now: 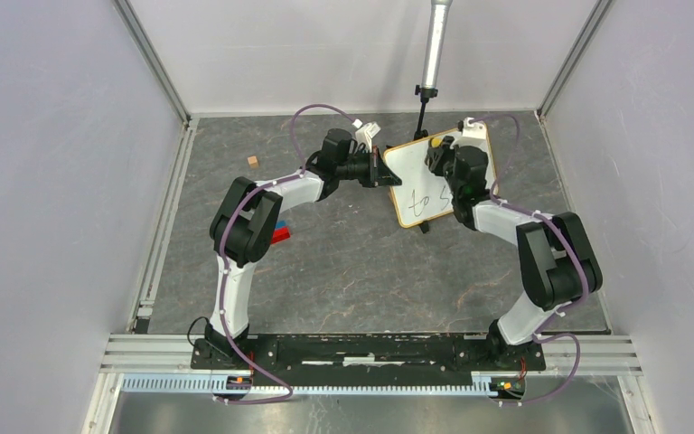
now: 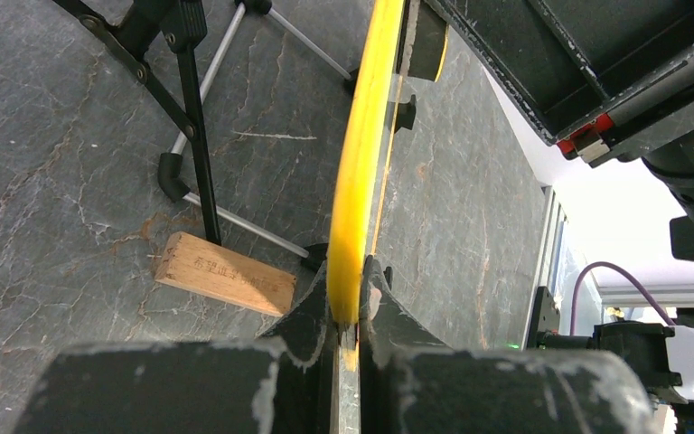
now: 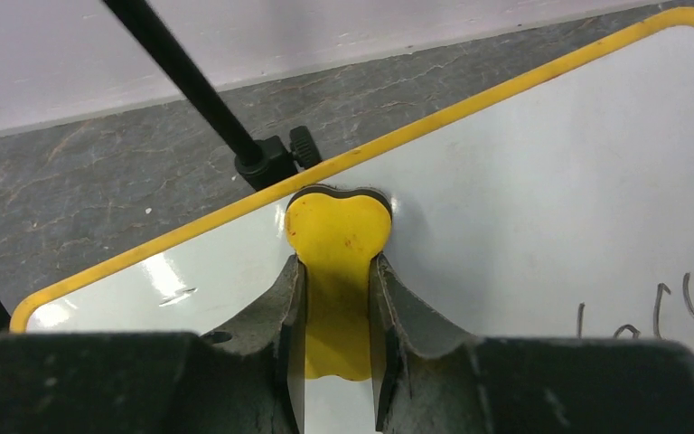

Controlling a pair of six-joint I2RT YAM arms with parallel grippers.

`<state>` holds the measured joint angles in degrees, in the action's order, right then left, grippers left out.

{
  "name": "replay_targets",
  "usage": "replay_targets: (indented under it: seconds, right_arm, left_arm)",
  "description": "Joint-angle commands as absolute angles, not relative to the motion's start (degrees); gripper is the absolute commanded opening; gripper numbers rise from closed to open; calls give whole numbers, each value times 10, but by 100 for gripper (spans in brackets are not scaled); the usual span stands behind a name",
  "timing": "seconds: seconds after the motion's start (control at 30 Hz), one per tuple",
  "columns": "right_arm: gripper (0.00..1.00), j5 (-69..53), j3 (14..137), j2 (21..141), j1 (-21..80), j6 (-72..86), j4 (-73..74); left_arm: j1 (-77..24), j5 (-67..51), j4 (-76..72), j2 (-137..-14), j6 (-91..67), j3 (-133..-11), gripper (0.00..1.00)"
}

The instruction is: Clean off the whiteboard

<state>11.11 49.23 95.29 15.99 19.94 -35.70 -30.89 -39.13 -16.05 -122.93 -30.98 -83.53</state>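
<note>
The whiteboard (image 1: 416, 194) has a thin yellow frame and stands tilted at the back of the table, with dark handwriting (image 1: 425, 196) on its lower part. My left gripper (image 1: 385, 170) is shut on its left edge; in the left wrist view the yellow frame (image 2: 361, 154) runs edge-on between the closed jaws (image 2: 348, 298). My right gripper (image 1: 440, 161) is shut on a yellow eraser (image 3: 337, 235), which lies against the white board face (image 3: 551, 208) just under the upper frame. A few pen strokes (image 3: 660, 312) show at the lower right of that view.
A black tripod (image 1: 425, 108) with a silver pole stands just behind the board; its legs (image 2: 194, 117) show beside a wooden block (image 2: 224, 271). A small wooden cube (image 1: 253, 161) and red and blue blocks (image 1: 280, 233) lie to the left. Enclosure walls surround the table.
</note>
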Motion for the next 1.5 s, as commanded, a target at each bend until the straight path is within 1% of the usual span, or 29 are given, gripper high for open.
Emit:
replay_targets:
  seconds: [0.0, 0.13, 0.27, 0.43, 0.53, 0.63, 0.77, 0.97, 1.1, 1.17, 1.47]
  right_arm:
    - [19, 86, 463, 962, 98, 217, -322]
    - [19, 91, 439, 964, 55, 215, -313]
    - [18, 86, 411, 947, 57, 224, -325]
    - [18, 94, 382, 929, 120, 237, -347]
    - [18, 117, 407, 938, 178, 219, -350]
    - [18, 123, 442, 954, 202, 197, -353]
    - [19, 172, 440, 945, 189, 187, -353]
    - [19, 128, 411, 948, 104, 223, -347]
    - [19, 127, 417, 937, 101, 201, -348]
    - [19, 122, 418, 933, 117, 201, -367]
    - [18, 123, 516, 976, 247, 181, -364]
  left_arm:
    - [-314, -350, -76, -1242, -221, -829, 2]
    - [-314, -351, -76, -1242, -221, -829, 2]
    - [-314, -352, -76, -1243, -221, -830, 2]
    - [-314, -354, -76, -1244, -223, -832, 2]
    - [-314, -353, -76, -1244, -224, -832, 2]
    - [-314, -352, -76, -1241, -222, -830, 2]
    - [-314, -352, -76, -1242, -222, -830, 2]
    - [-314, -351, -79, -1242, -224, -829, 2]
    - [-315, -353, -80, -1244, -226, -830, 2]
    - [-315, -352, -80, -1242, -226, -829, 2]
    - [-316, -344, -83, -1241, -227, -827, 2]
